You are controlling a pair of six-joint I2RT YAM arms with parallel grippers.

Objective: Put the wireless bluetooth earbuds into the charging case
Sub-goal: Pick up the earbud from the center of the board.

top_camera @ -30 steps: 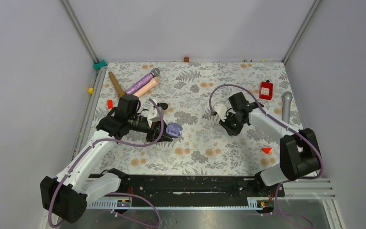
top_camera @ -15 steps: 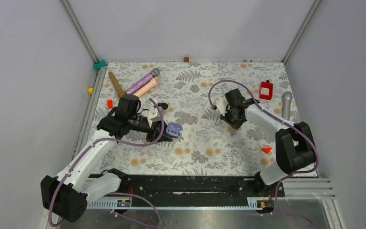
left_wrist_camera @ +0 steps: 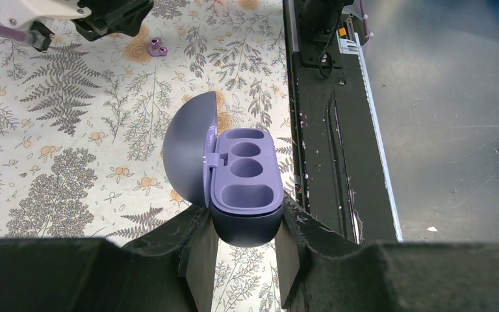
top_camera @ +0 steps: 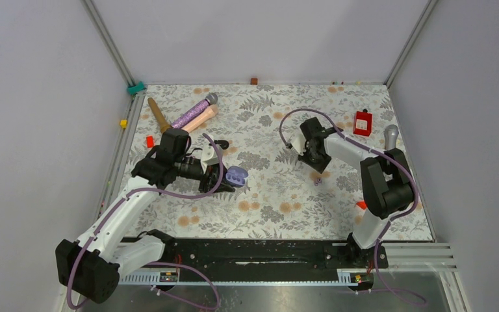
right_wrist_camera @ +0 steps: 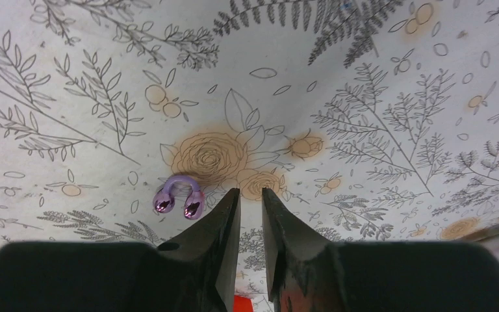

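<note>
My left gripper is shut on the base of the purple charging case. In the left wrist view the case stands open between my fingers, lid swung left, its wells empty. One purple earbud, two glossy bulbs joined by an arch, lies on the floral cloth. In the right wrist view the earbud lies just left of my right gripper, beside the left fingertip. The jaws are narrowly parted and hold nothing. The right gripper hovers just behind the earbud, which also shows in the left wrist view.
Three microphones lie at the back left. A red box and a grey microphone are at the right. A small red block, a red triangle and a small black item lie on the cloth.
My right gripper has drawn back, away from the spot where the purple earbud now lies uncovered. The right arm has swung round. The left arm and case have not moved.
</note>
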